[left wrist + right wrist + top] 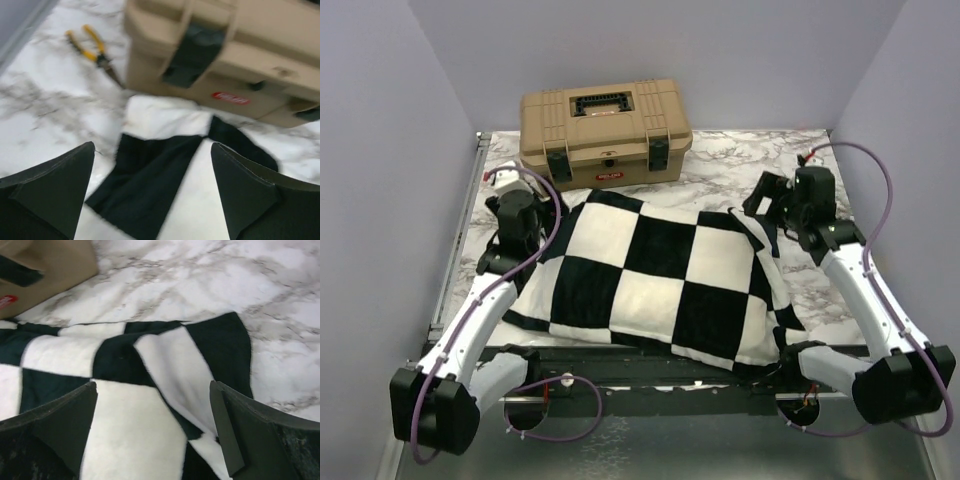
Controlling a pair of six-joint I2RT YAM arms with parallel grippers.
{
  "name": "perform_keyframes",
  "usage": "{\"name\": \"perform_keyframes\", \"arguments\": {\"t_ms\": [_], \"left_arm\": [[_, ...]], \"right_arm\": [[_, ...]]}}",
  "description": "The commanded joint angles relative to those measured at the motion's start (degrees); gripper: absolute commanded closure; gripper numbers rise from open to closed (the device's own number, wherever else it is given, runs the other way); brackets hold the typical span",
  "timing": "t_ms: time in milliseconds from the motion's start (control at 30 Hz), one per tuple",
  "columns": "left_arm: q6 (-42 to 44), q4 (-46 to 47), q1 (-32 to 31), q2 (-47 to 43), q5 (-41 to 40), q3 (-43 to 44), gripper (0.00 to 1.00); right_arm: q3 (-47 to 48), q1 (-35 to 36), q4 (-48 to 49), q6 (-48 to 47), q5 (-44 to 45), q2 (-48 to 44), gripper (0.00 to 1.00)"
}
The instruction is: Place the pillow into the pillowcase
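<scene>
The black and cream checkerboard pillowcase (660,275) lies plump and filled out across the middle of the marble table. The white pillow does not show in any view. My left gripper (542,203) is open and empty, hovering just above the pillowcase's far left corner (150,185). My right gripper (767,203) is open and empty above the far right corner (165,370), where a flap of the fabric is folded over. Neither gripper touches the fabric.
A tan toolbox (605,125) stands shut at the back of the table, close behind the pillowcase; it also shows in the left wrist view (225,60) and the right wrist view (40,275). Yellow-handled pliers (92,50) lie left of the toolbox. Purple walls enclose the table.
</scene>
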Motion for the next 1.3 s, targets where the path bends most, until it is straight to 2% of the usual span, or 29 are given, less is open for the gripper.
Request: {"name": "perform_keyframes", "arguments": {"t_ms": [0,133,233,300,400,567,667,867,900,967,1033,1067,1100,1133,1167,1200,1267], "left_arm": [[9.28,-1.3,4.76,-7.18,-8.56,-11.21,0.01],[11.55,6.11,5.65,-13.15,-13.0,-21.09,0.01],[13.4,12.47,5.73,-16.26,-12.09,-27.21,0.01],[15.05,17.81,5.74,-17.59,-12.57,-31.5,0.01],[14.74,27.9,5.75,-17.79,-16.15,-38.01,0.01],[14.15,45.93,5.75,-9.8,-16.34,-45.58,0.01],[15.59,49.14,5.83,-1.85,-15.54,-43.07,0.01],[21.71,63.35,5.84,19.16,-13.48,-35.41,0.01],[23.56,66.68,5.84,22.7,-12.65,-34.16,0.01],[22.45,67.01,6.63,28.33,-9.53,-30.55,0.01],[24.4,76.08,6.77,35.37,-6.24,-31.49,0.02],[24.7,78.76,6.84,36.06,-5.54,-31.99,0.01],[23.78,74.48,6.93,34.44,-5.08,-31.56,0.01],[24.16,75.26,6.96,34.57,-4.72,-31.94,0.01],[24.58,77.82,6.91,35.26,-3.99,-32.44,0.01],[24.82,77.35,6.9,35.16,-3.33,-32.23,0.01],[24.91,76.57,6.95,35.29,-3.2,-31.81,0.01]], "right_arm": [[-16.64,-0.02,18.71,0.02,14.98,-9.95,0.0],[-32.79,-0.06,33.88,-4.29,20.75,-19.4,0.0],[-39.1,0.02,37.65,-7.72,26.01,-21.37,0.0],[-41.74,-0.01,40.57,-10.55,29.2,-20.99,0.0],[-45.87,-0.03,49.97,-16.7,30.46,-18.97,0.0],[-48.59,-0.03,59.86,-16.85,31.2,-7.57,0.0],[-49.67,-0.33,69.99,-18.44,31.45,-1.5,0.0],[-49.29,-2.81,87.25,-25.38,20.35,8.53,0.0],[-49.21,-3.47,89.96,-25.24,18.98,10.12,0.0],[-49.41,-6.67,95.68,-22.09,15.58,14.77,0.0],[-49.51,-9.69,101.0,-19.35,12.64,20.52,0.0],[-50.15,-10.5,105.85,-20.19,11.93,22.31,0.0],[-50.0,-10.6,103.26,-19.64,11.69,21.26,0.0],[-49.67,-10.7,100.39,-19.08,11.37,20.15,0.0],[-49.98,-10.78,102.83,-19.12,11.47,21.08,0.0],[-50.27,-10.91,104.68,-19.3,11.21,21.7,0.0],[-49.82,-10.97,101.5,-19.15,11.53,20.48,0.0]]}}
